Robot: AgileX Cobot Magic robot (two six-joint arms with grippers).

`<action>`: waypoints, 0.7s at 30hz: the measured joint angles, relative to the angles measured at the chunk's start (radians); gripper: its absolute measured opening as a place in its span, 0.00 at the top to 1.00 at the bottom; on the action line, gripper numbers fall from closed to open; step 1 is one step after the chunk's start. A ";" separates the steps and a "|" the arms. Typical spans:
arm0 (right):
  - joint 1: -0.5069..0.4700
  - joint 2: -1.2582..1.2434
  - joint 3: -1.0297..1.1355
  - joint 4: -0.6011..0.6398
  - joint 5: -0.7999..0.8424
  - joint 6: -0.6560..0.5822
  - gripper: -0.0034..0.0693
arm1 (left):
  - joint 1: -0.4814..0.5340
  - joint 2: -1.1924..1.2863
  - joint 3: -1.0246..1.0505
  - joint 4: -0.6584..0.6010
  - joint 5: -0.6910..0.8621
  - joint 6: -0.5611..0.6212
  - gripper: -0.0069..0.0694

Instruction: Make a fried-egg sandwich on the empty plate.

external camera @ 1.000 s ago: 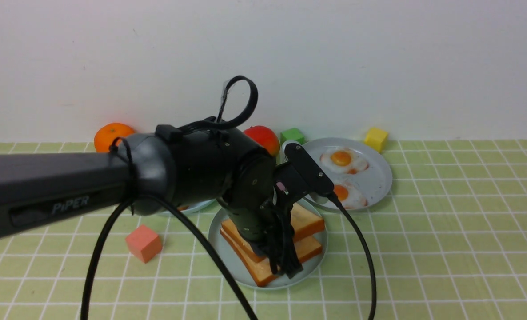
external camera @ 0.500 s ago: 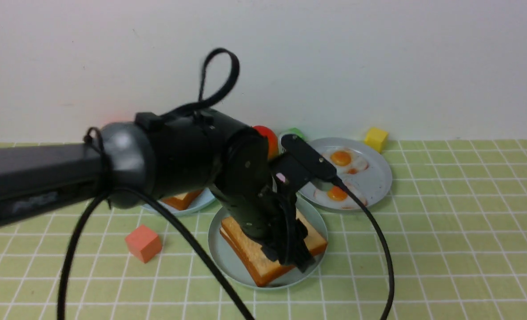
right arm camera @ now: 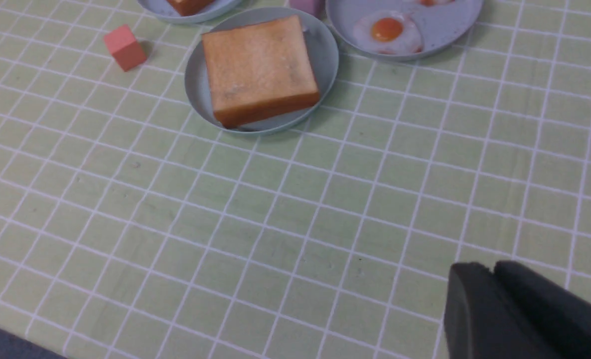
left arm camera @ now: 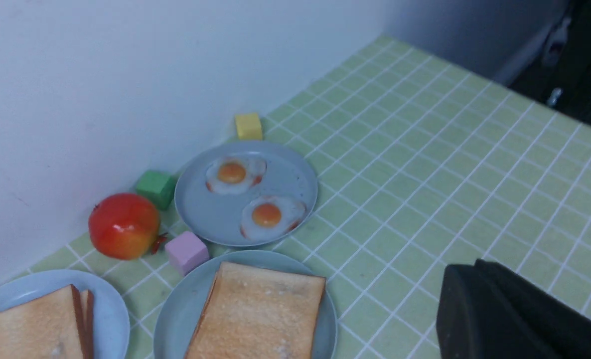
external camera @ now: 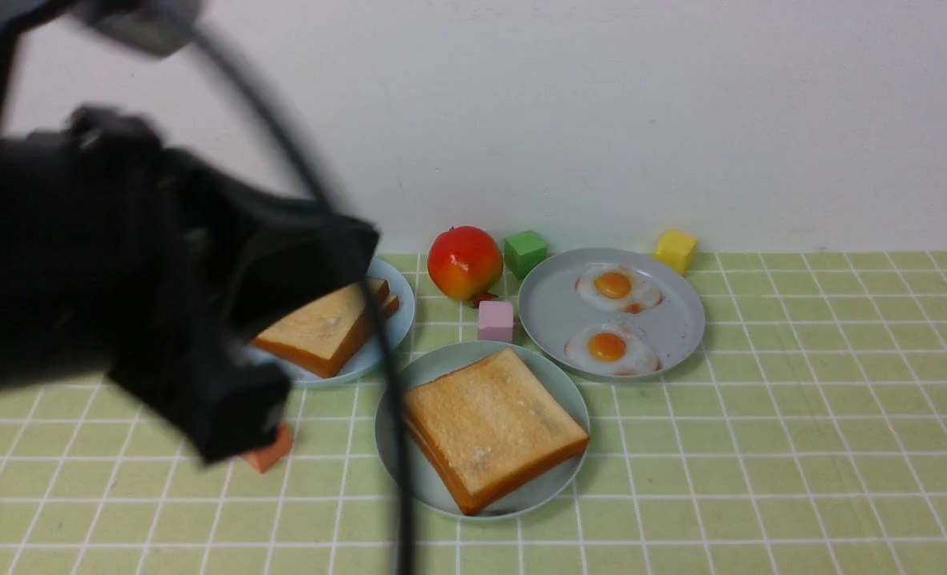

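**A:** What did the surface and room look like?

**B:** A bench (external camera: 801, 399) with a pale green checked top ran back to a plain white wall (external camera: 601, 120). The mint plate (external camera: 441, 366) sat mid-bench, the nearest of three plates, with a square of toast (external camera: 493, 427) on it. Anything under that toast was hidden. Behind it on the left, a blue plate (external camera: 400, 315) held leaning slices (external camera: 322, 331). Behind it on the right, a grey plate (external camera: 681, 319) held two eggs (external camera: 613, 287). A red fruit (external camera: 465, 261), a green cube (external camera: 525, 252) and a yellow cube (external camera: 675, 250) stood by the wall. A pink cube (external camera: 495, 320) sat between the plates and a coral cube (right arm camera: 124, 47) lay left of the mint plate.

**A:** And the pincers?

**B:** The left pincer (left arm camera: 467, 267) was clenched on nothing and clear of every plate. Its arm (external camera: 122, 279) showed as a dark blur on the left. The right pincer (right arm camera: 492, 267) had its fingers slightly apart, also empty. It hung over bare bench, well apart from the mint plate.
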 joint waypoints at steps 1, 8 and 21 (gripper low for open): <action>0.000 -0.023 0.014 -0.018 0.003 0.027 0.85 | 0.000 -0.070 0.076 -0.013 -0.042 -0.005 0.93; 0.000 -0.216 0.141 -0.128 -0.003 0.160 0.95 | 0.000 -0.457 0.524 -0.078 -0.357 -0.058 0.93; 0.000 -0.414 0.459 -0.146 -0.443 0.318 0.96 | 0.000 -0.650 0.727 -0.091 -0.434 -0.062 0.93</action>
